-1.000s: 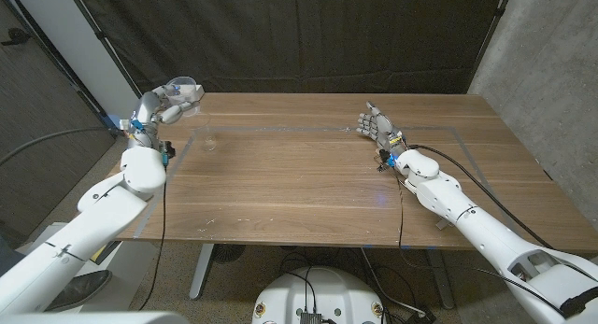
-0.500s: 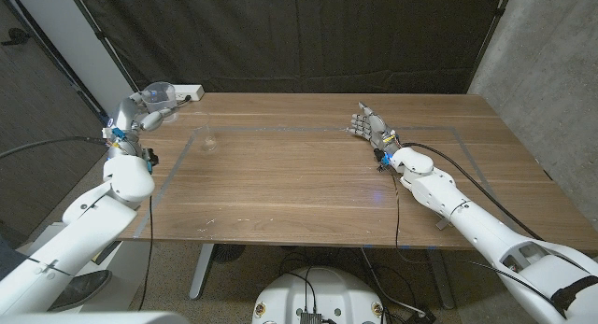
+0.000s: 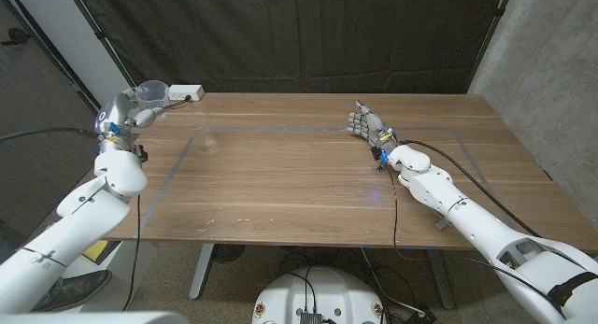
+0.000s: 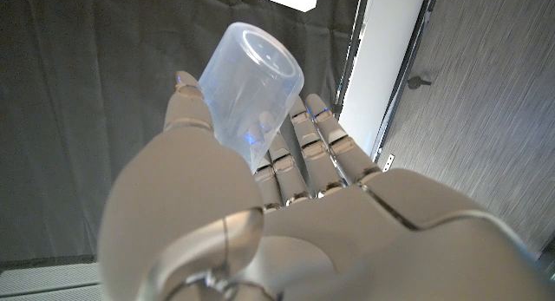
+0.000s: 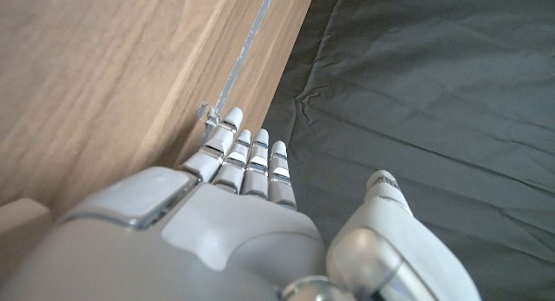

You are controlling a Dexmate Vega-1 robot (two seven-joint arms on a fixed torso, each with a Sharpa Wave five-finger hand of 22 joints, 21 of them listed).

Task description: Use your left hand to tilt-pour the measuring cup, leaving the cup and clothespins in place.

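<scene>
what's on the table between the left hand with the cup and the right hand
A clear glass stands there: the head view shows it on the wooden table between the left hand holding the measuring cup and the right hand.

L hand (image 3: pixel 120 112) holds clear cup (image 3: pixel 152 91) off table's (image 3: pixel 299 184) far-left corner; R hand (image 3: pixel 364 124) open, empty.

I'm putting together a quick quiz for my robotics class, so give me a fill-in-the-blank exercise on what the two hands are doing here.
1. The clear measuring cup is held by the robot's ____ hand.
2. The table is made of ____.
3. The right hand holds ____.
4. Behind the table hangs a ____ curtain.

Missing words: left; wood; nothing; black
</scene>
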